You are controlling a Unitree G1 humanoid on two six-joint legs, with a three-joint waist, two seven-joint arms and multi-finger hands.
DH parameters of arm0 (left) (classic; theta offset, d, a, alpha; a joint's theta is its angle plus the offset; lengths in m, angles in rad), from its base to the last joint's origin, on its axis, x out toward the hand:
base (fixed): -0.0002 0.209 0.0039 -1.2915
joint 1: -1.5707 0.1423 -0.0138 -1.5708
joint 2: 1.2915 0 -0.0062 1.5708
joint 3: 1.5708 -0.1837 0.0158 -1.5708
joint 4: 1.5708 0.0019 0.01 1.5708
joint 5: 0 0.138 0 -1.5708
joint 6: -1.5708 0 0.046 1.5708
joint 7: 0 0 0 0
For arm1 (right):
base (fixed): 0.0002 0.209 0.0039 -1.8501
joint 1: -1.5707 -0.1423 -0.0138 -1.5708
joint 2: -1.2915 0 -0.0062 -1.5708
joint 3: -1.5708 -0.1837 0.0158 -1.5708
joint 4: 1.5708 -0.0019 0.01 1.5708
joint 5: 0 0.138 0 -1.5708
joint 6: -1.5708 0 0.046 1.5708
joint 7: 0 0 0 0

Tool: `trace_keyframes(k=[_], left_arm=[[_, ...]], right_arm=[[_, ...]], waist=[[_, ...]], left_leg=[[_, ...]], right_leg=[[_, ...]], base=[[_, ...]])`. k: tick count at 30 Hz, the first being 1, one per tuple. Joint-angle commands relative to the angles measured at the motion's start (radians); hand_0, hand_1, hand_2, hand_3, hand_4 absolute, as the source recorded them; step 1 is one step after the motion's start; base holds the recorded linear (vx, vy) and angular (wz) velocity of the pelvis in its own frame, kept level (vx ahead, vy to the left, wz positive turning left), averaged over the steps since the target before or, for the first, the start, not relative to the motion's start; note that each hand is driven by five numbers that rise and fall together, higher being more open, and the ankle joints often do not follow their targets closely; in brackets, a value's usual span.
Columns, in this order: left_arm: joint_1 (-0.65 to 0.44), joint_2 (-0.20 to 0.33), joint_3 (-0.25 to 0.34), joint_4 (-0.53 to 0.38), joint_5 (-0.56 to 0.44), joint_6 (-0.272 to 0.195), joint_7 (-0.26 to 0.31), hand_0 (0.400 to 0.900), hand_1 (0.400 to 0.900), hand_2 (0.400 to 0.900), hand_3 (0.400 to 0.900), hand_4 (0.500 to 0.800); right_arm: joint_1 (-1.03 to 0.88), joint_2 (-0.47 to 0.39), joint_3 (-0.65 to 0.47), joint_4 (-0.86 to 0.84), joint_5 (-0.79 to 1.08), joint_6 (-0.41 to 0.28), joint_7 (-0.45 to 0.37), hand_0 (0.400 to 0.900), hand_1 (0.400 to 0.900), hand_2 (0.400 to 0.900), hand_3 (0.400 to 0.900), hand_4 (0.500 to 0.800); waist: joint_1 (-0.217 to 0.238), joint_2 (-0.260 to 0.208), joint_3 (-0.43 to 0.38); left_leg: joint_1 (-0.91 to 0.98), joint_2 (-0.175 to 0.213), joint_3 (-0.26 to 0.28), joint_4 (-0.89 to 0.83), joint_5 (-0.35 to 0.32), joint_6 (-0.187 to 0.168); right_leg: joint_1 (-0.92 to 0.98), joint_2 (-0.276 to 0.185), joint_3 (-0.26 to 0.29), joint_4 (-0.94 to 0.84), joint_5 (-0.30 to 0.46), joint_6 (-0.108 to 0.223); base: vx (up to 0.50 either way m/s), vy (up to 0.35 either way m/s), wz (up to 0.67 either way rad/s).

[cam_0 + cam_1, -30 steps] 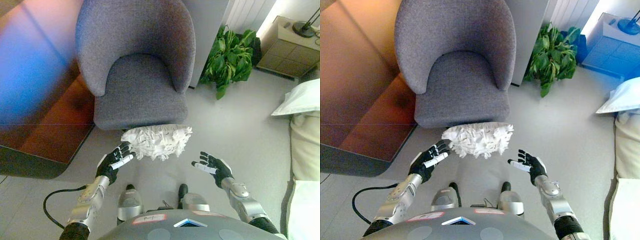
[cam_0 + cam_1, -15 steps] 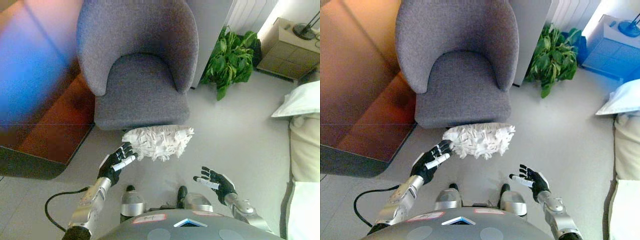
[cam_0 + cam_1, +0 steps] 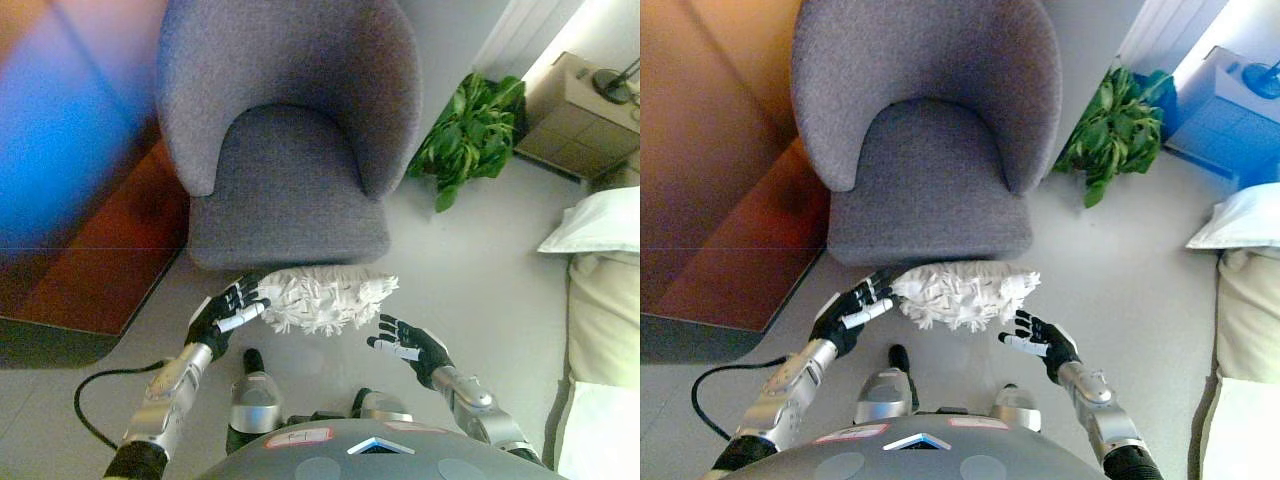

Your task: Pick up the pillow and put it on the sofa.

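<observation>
At the frame's lower centre, the shaggy white pillow [image 3: 325, 297] lies on the floor against the grey armchair [image 3: 285, 130], the left hand [image 3: 224, 312] touching its left end and the right hand [image 3: 408, 345] near its right, both spread, seemingly to clamp it from both sides.

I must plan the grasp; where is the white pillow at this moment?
The white pillow lies on the floor at the front edge of the grey armchair, low in the view's centre, between the left hand and the right hand.
</observation>
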Motion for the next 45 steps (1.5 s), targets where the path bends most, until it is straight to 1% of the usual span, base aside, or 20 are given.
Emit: trace_keyframes(k=[1,2,4,6,7,10,12,13,15,16,18,19,21,22,23,26,30,34,40,45], left_arm=[[0.024,0.044,0.012,-0.095,0.013,-0.041,-0.04,0.9,0.9,0.9,0.9,0.8],[0.026,0.043,0.011,-0.096,0.021,-0.042,-0.031,0.9,0.9,0.9,0.9,0.8],[0.02,0.042,0.008,-0.104,0.006,-0.03,-0.007,0.9,0.9,0.9,0.9,0.8],[0.012,0.044,0.023,-0.117,-0.01,-0.011,-0.019,0.9,0.9,0.9,0.9,0.8],[0.012,0.047,0.026,-0.123,-0.013,-0.006,-0.025,0.9,0.9,0.9,0.9,0.8],[0.007,0.065,0.035,-0.136,-0.04,0.007,-0.036,0.9,0.9,0.9,0.9,0.8],[0.007,0.073,0.031,-0.138,-0.062,0.006,-0.037,0.9,0.9,0.9,0.9,0.8],[0.008,0.075,0.021,-0.135,-0.071,-0.001,-0.038,0.9,0.9,0.9,0.9,0.8],[0.006,0.077,0.017,-0.138,-0.081,0.0,-0.034,0.9,0.9,0.9,0.9,0.8],[0.005,0.082,0.02,-0.141,-0.095,0.007,-0.04,0.9,0.9,0.9,0.9,0.8],[0.007,0.083,0.021,-0.142,-0.1,0.015,-0.042,0.9,0.9,0.9,0.9,0.8],[0.014,0.081,0.016,-0.139,-0.089,0.024,-0.049,0.9,0.9,0.9,0.9,0.8],[0.028,0.078,0.019,-0.151,-0.079,0.034,-0.044,0.9,0.9,0.9,0.9,0.8],[0.047,0.078,0.03,-0.17,-0.092,0.058,-0.051,0.9,0.9,0.9,0.9,0.8],[0.052,0.078,0.032,-0.174,-0.094,0.061,-0.052,0.9,0.9,0.9,0.9,0.8],[0.091,0.084,0.041,-0.223,-0.087,0.055,-0.065,0.9,0.9,0.9,0.9,0.8],[0.073,0.118,0.046,-0.258,-0.152,0.038,-0.071,0.9,0.9,0.9,0.9,0.8],[0.022,0.145,0.027,-0.287,-0.209,0.0,-0.058,0.9,0.9,0.9,0.9,0.8],[-0.061,0.168,-0.024,-0.311,-0.25,-0.072,-0.008,0.9,0.9,0.9,0.9,0.8],[-0.115,0.164,-0.05,-0.317,-0.253,-0.118,0.021,0.9,0.9,0.9,0.9,0.8]], right_arm=[[-0.016,-0.029,-0.015,-0.089,-0.029,-0.056,-0.058,0.9,0.9,0.9,0.9,0.8],[-0.017,-0.032,-0.005,-0.097,-0.054,-0.061,-0.078,0.9,0.9,0.9,0.9,0.8],[-0.028,-0.035,0.012,-0.098,-0.089,-0.076,-0.094,0.9,0.9,0.9,0.9,0.8],[-0.035,-0.045,0.022,-0.117,-0.139,-0.1,-0.104,0.9,0.9,0.9,0.9,0.8],[-0.034,-0.049,0.02,-0.127,-0.15,-0.104,-0.106,0.9,0.9,0.9,0.9,0.8],[-0.018,-0.073,0.01,-0.161,-0.236,-0.137,-0.109,0.9,0.9,0.9,0.9,0.8],[-0.015,-0.09,0.011,-0.177,-0.262,-0.145,-0.118,0.9,0.9,0.9,0.9,0.8],[-0.02,-0.1,0.018,-0.183,-0.278,-0.143,-0.141,0.9,0.9,0.9,0.9,0.8],[-0.042,-0.107,0.03,-0.178,-0.333,-0.134,-0.167,0.9,0.9,0.9,0.9,0.8],[-0.062,-0.118,0.035,-0.173,-0.373,-0.121,-0.19,0.9,0.9,0.9,0.9,0.8],[-0.072,-0.132,0.032,-0.165,-0.41,-0.112,-0.221,0.9,0.9,0.9,0.9,0.8],[-0.073,-0.145,0.018,-0.161,-0.432,-0.096,-0.246,0.9,0.9,0.9,0.9,0.8],[-0.069,-0.158,0.006,-0.181,-0.466,-0.078,-0.253,0.9,0.9,0.9,0.9,0.8],[-0.065,-0.182,-0.005,-0.205,-0.503,-0.073,-0.259,0.9,0.9,0.9,0.9,0.8],[-0.064,-0.186,-0.007,-0.208,-0.516,-0.075,-0.257,0.9,0.9,0.9,0.9,0.8],[-0.079,-0.235,-0.016,-0.237,-0.583,-0.071,-0.227,0.9,0.9,0.9,0.9,0.8],[-0.146,-0.292,0.006,-0.237,-0.593,-0.07,-0.219,0.9,0.9,0.9,0.9,0.8],[-0.231,-0.328,0.045,-0.232,-0.564,-0.061,-0.227,0.9,0.9,0.9,0.9,0.8],[-0.316,-0.326,0.1,-0.215,-0.477,-0.058,-0.191,0.9,0.9,0.9,0.9,0.8],[-0.375,-0.322,0.127,-0.215,-0.454,-0.055,-0.198,0.9,0.9,0.9,0.9,0.8]], waist=[[0.017,0.046,-0.074],[0.011,0.065,-0.073],[0.001,0.066,-0.069],[0.0,0.082,-0.062],[-0.004,0.085,-0.058],[-0.02,0.068,-0.043],[-0.028,0.052,-0.042],[-0.029,0.042,-0.046],[-0.034,0.045,-0.043],[-0.029,0.047,-0.04],[-0.018,0.048,-0.047],[-0.011,0.042,-0.045],[-0.012,0.039,-0.048],[-0.004,0.04,-0.046],[-0.005,0.041,-0.045],[0.0,0.048,-0.021],[0.005,0.063,0.041],[0.002,0.074,0.12],[0.001,0.079,0.209],[0.004,0.088,0.258]], left_leg=[[-0.093,-0.058,-0.075,0.033,-0.08,0.112],[-0.068,-0.056,-0.079,0.037,-0.102,0.123],[-0.02,-0.076,-0.094,0.03,-0.133,0.126],[0.001,-0.06,-0.086,0.028,-0.115,0.111],[0.011,-0.056,-0.09,0.029,-0.117,0.103],[0.049,-0.037,-0.096,0.032,-0.128,0.058],[0.063,-0.018,-0.115,0.04,-0.15,0.024],[0.064,0.011,-0.116,0.048,-0.158,-0.004],[0.063,0.057,-0.103,0.053,-0.144,-0.029],[0.069,0.088,-0.1,0.046,-0.136,-0.039],[0.077,0.114,-0.109,0.037,-0.136,-0.056],[0.059,0.139,-0.113,0.051,-0.106,-0.07],[0.046,0.163,-0.123,0.059,-0.087,-0.083],[0.036,0.195,-0.131,0.072,-0.07,-0.104],[0.035,0.201,-0.135,0.075,-0.069,-0.107],[0.0,0.242,-0.162,0.135,-0.068,-0.128],[-0.074,0.282,-0.215,0.209,-0.082,-0.15],[-0.174,0.301,-0.273,0.267,-0.088,-0.155],[-0.365,0.283,-0.346,0.405,-0.124,-0.146],[-0.49,0.264,-0.341,0.479,-0.141,-0.138]], right_leg=[[0.0,0.029,0.024,0.507,0.095,0.056],[-0.08,0.004,0.015,0.624,0.098,0.046],[-0.163,-0.034,0.019,0.681,0.066,0.047],[-0.195,-0.039,-0.036,0.585,0.056,0.008],[-0.197,-0.056,-0.041,0.541,0.075,0.01],[-0.215,-0.178,-0.046,0.312,0.23,0.056],[-0.201,-0.214,-0.028,0.138,0.295,0.091],[-0.2,-0.24,-0.021,0.006,0.362,0.091],[-0.21,-0.263,-0.023,-0.061,0.45,0.091],[-0.214,-0.261,-0.024,-0.049,0.443,0.091],[-0.174,-0.246,-0.05,-0.075,0.387,0.091],[-0.134,-0.224,-0.08,-0.074,0.361,0.091],[-0.116,-0.208,-0.085,-0.075,0.324,0.091],[-0.097,-0.186,-0.102,-0.077,0.248,0.091],[-0.093,-0.182,-0.105,-0.075,0.235,0.091],[-0.101,-0.162,-0.094,-0.052,0.168,0.091],[-0.187,-0.165,-0.064,0.01,0.129,0.078],[-0.351,-0.205,-0.01,0.125,0.109,0.072],[-0.562,-0.268,0.064,0.28,0.082,0.074],[-0.691,-0.281,0.086,0.371,0.057,0.079]], base=[[0.28,0.295,0.16],[0.27,0.254,0.09],[0.22,0.14,0.06],[0.14,-0.037,0.13],[0.12,-0.136,0.23],[0.2,-0.283,0.33],[0.27,-0.465,0.41],[0.29,-0.507,0.45],[0.15,-0.391,0.47],[0.13,-0.295,0.46],[0.25,-0.242,0.52],[0.25,-0.26,0.7],[0.15,-0.191,0.53],[0.13,-0.119,0.26],[0.15,-0.118,0.25],[0.05,-0.079,0.17],[-0.11,-0.07,0.24],[-0.22,-0.033,0.24],[-0.2,0.001,0.19],[-0.18,0.015,0.13]])
